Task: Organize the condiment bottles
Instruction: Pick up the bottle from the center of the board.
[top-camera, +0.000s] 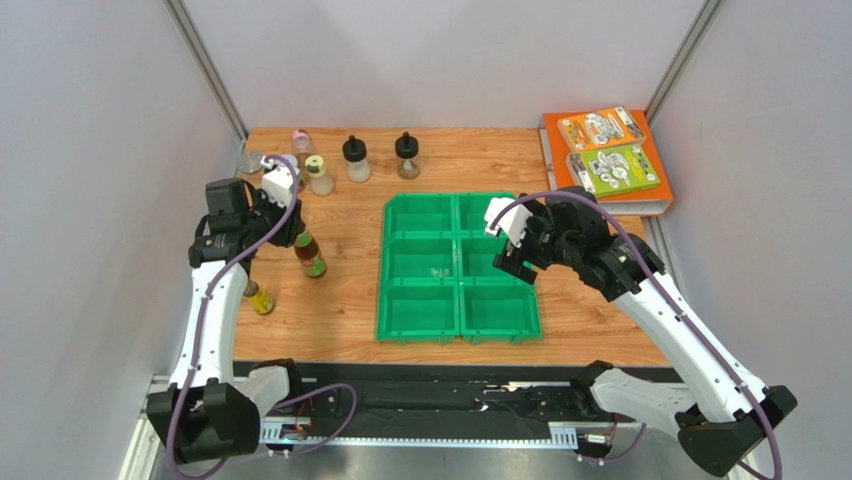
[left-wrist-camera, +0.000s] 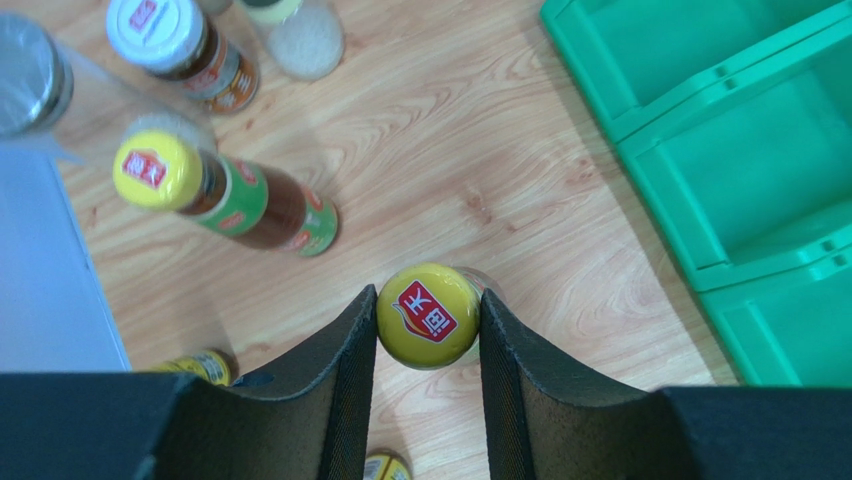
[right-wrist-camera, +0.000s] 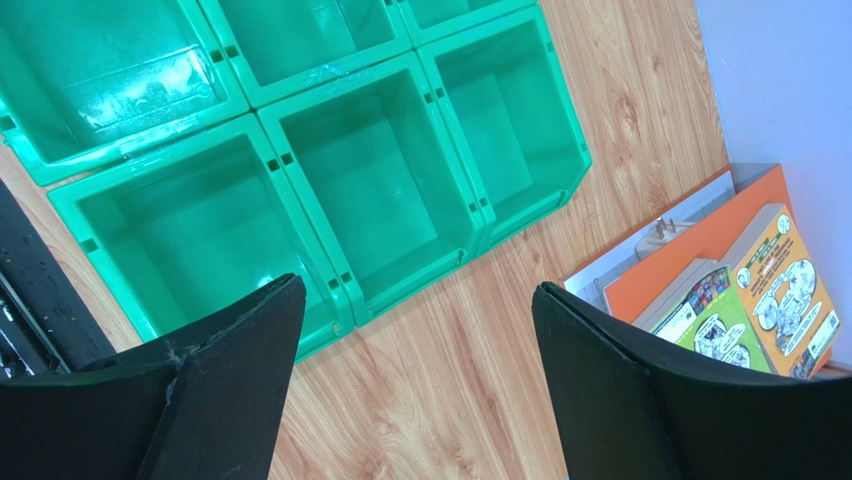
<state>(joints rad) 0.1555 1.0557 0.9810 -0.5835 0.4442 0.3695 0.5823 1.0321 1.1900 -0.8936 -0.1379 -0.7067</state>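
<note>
My left gripper (left-wrist-camera: 428, 298) is shut on the yellow cap of a brown bottle (left-wrist-camera: 428, 316) that hangs above the wood; both pads touch the cap. In the top view this gripper (top-camera: 293, 230) is at the table's left, over a brown bottle with a green label (top-camera: 310, 256). A second yellow-capped, green-labelled bottle (left-wrist-camera: 240, 196) stands just beyond. At the back left stand a silver-capped jar (top-camera: 250, 165), a pink-capped bottle (top-camera: 302, 140), a pale-green-capped bottle (top-camera: 318, 176) and two black-capped bottles (top-camera: 355, 158) (top-camera: 407, 155). My right gripper (top-camera: 512, 262) is open and empty over the green bin (top-camera: 455, 268).
The green six-compartment bin (right-wrist-camera: 380, 190) holds no bottles. Orange and green books (top-camera: 608, 150) lie at the back right, also in the right wrist view (right-wrist-camera: 740, 280). A small yellow-labelled bottle (top-camera: 260, 299) stands near the left edge under my left arm.
</note>
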